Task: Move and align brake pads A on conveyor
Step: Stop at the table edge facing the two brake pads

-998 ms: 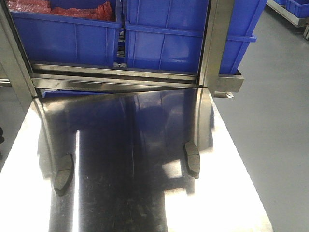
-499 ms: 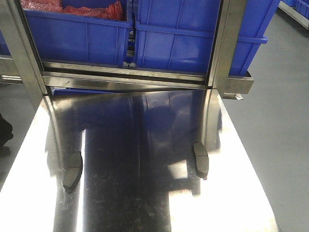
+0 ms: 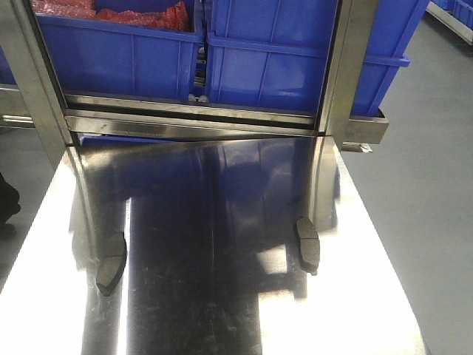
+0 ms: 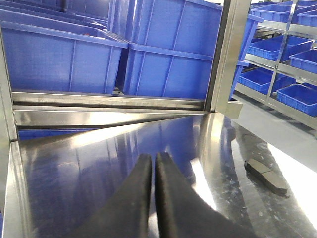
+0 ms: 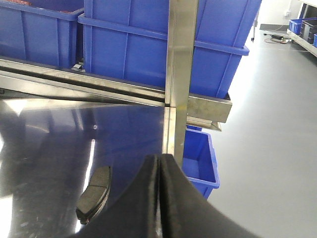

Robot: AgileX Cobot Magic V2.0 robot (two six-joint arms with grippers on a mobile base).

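Observation:
Two brake pads A lie on the shiny steel table (image 3: 222, 310). One dark pad (image 3: 111, 264) is near the left edge and the other pad (image 3: 308, 244) is near the right edge. My left gripper (image 4: 154, 156) is shut with nothing in it, hanging over the middle of the table; a pad (image 4: 266, 174) lies off to its right. My right gripper (image 5: 161, 157) is also shut and empty, with a pad (image 5: 94, 193) on the table to its lower left. The conveyor is this steel table.
Blue plastic bins (image 3: 273, 59) stand on a steel rack behind the table, and one bin holds red parts (image 3: 140, 15). Upright steel posts (image 3: 347, 66) frame the rack. A blue bin (image 5: 200, 161) sits on the grey floor beyond the table's right edge.
A second ago the front view shifted, sliding the whole scene slightly right and down in the picture. Over the last half second nothing on the table has moved. Both pads lie where they were.

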